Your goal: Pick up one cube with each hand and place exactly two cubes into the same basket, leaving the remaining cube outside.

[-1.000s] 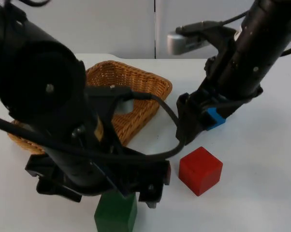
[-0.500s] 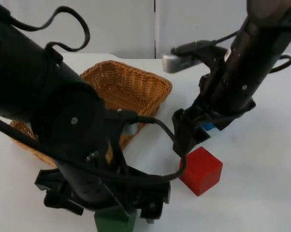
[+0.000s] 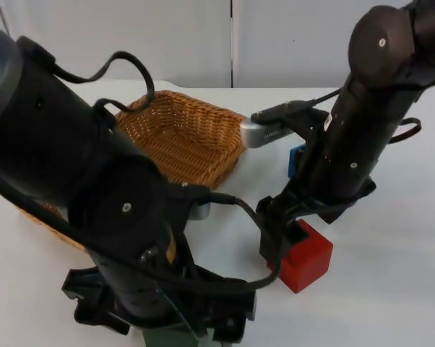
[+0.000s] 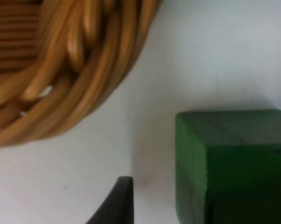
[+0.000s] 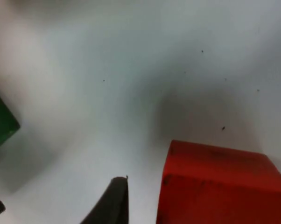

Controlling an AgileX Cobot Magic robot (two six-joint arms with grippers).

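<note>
Robot lab bench, bare white table top [image 3: 412, 289], grey partition wall [image 3: 167, 36] behind

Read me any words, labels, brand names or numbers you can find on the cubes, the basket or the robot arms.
No readable text anywhere.
green cube: plain faces.
red cube: plain faces.
blue cube: mostly hidden behind the right arm, nothing legible.
basket: bare wicker.
Both arms: plain black, no markings to make out.

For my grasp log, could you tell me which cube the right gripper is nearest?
The red cube: the right gripper is right at it, while the blue cube sits behind that arm.
</note>
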